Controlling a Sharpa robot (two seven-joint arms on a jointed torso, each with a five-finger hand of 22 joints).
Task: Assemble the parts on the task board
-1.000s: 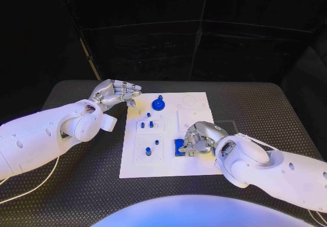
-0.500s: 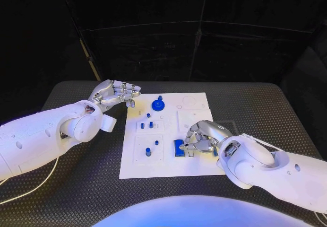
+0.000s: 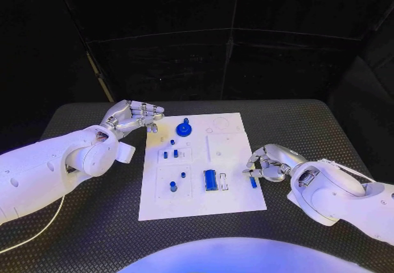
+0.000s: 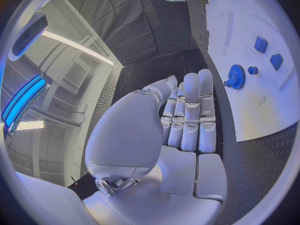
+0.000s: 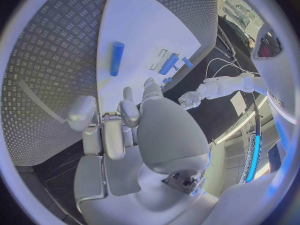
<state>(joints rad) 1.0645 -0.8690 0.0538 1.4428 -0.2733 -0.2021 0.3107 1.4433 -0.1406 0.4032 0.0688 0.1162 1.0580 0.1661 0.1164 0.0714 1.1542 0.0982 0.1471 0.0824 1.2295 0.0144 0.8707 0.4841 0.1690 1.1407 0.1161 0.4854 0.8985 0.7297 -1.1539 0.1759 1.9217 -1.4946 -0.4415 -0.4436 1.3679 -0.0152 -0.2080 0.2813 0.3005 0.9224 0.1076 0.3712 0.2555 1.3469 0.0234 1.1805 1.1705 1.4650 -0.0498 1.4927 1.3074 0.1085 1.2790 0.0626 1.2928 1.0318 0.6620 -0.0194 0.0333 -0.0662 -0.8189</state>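
The white task board (image 3: 232,149) lies in the middle of the table. On it are a blue gear (image 3: 184,128) at the far end, small blue pegs (image 3: 170,154) in the middle, one peg (image 3: 173,185) nearer me and a blue block (image 3: 211,180) in a slot. A short blue rod (image 3: 252,182) lies flat by the board's right edge. My right hand (image 3: 271,164) hovers well above that rod with fingers half curled and holds nothing; the rod (image 5: 117,58) lies apart from its fingertips. My left hand (image 3: 131,116) hangs off the board's far left corner, loosely curled and empty, with the gear (image 4: 236,76) beside it.
The board (image 5: 140,30) rests on a black ribbed mat (image 3: 312,131). Dark curtains stand behind the table. Bare mat lies to the left and right of the board.
The camera has shifted. My right hand has left the blue block and moved to the board's right edge, where a blue rod now lies. My left hand has kept its place.
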